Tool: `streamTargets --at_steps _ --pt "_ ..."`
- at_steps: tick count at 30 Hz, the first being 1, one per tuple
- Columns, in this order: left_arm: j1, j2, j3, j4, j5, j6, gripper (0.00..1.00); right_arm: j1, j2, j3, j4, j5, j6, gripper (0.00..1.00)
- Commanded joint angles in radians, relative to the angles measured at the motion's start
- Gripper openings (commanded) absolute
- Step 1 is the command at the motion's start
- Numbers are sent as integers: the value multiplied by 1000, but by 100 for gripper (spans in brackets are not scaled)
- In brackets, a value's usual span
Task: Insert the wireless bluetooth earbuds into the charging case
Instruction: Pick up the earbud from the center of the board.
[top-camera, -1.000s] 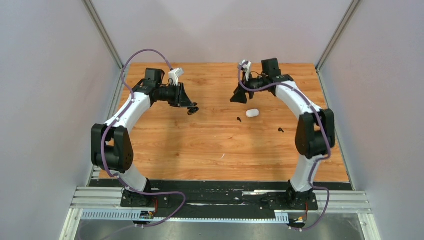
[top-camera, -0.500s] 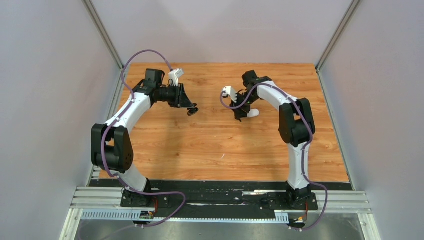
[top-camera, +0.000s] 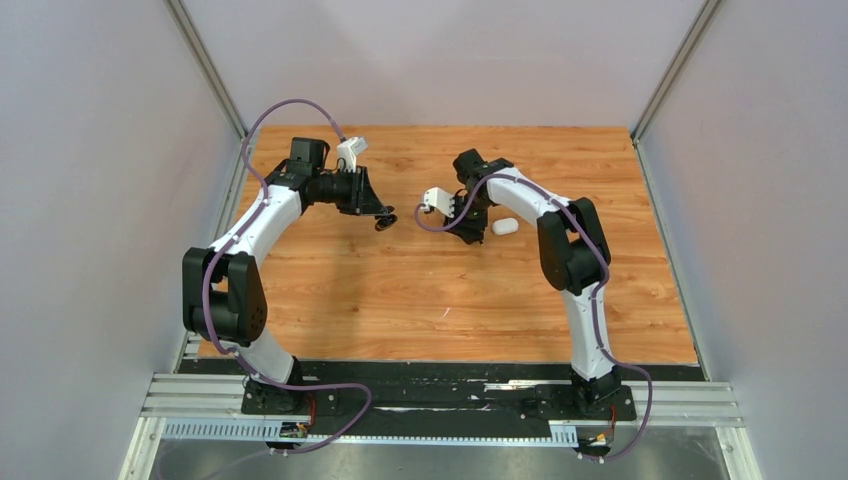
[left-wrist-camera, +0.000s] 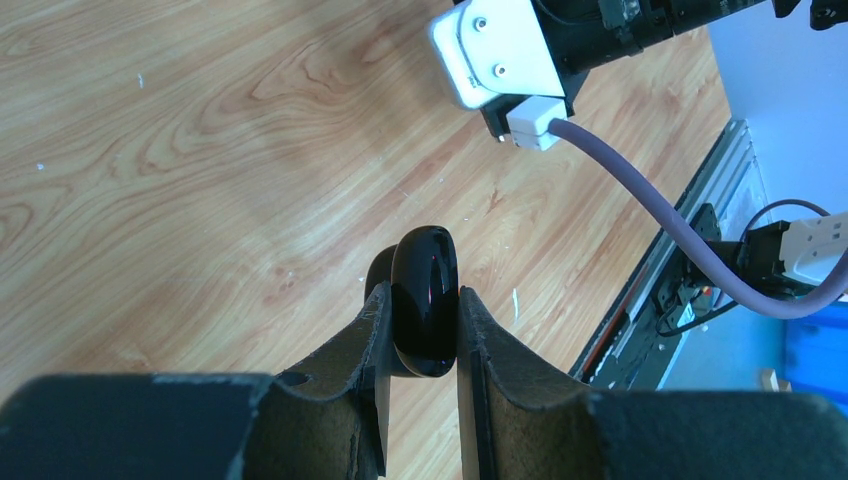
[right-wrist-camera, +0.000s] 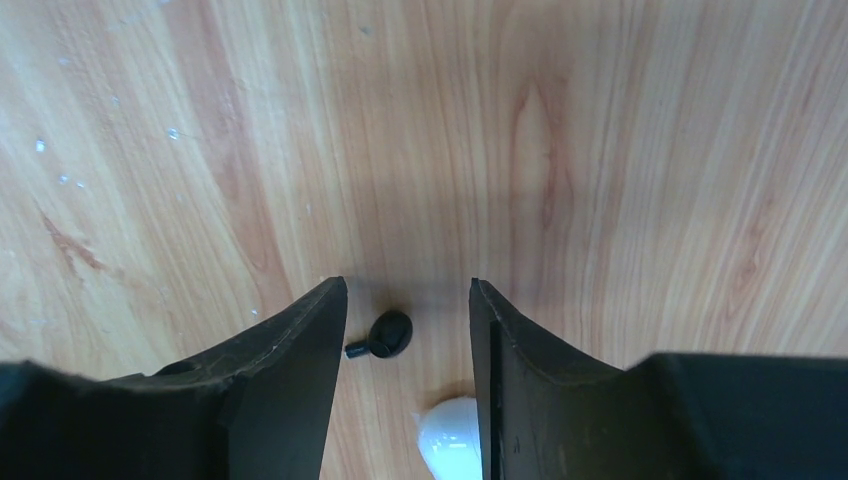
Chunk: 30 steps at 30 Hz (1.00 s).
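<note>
The right pincer (right-wrist-camera: 408, 290) hangs low over the table (right-wrist-camera: 620, 150) with its jaws apart; a black earbud (right-wrist-camera: 384, 336) lies on the wood in the gap between them, closer to one finger than the other, touching neither; its long axis runs across the gap, stem toward that nearer finger; the white case (right-wrist-camera: 450, 452) rests just beside it, apart; well away from the white case, the left pincer (left-wrist-camera: 420, 312) is clamped on a black case (left-wrist-camera: 425, 285), held on edge.
</note>
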Motion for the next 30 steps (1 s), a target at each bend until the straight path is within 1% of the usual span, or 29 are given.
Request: streamTargets --at_steps 1,6,13,22,25,28,30 --pt "6 -8 18 29 13 -5 0 -3 16 56 -31 92 43 47" --pt "6 -6 20 29 15 -8 0 -4 39 90 -77 94 81 43" --pt "6 -5 18 30 15 -10 0 -3 56 88 -110 101 102 39" --pt "6 -13 7 34 15 -13 0 -3 80 99 -131 125 136 37" --pt "6 -12 6 37 15 -13 0 -4 88 104 -138 126 139 28" --pt "6 -10 8 37 15 -13 0 -6 87 108 -143 109 145 15" --pt "6 -5 11 37 15 -11 0 -10 79 120 -149 82 152 10"
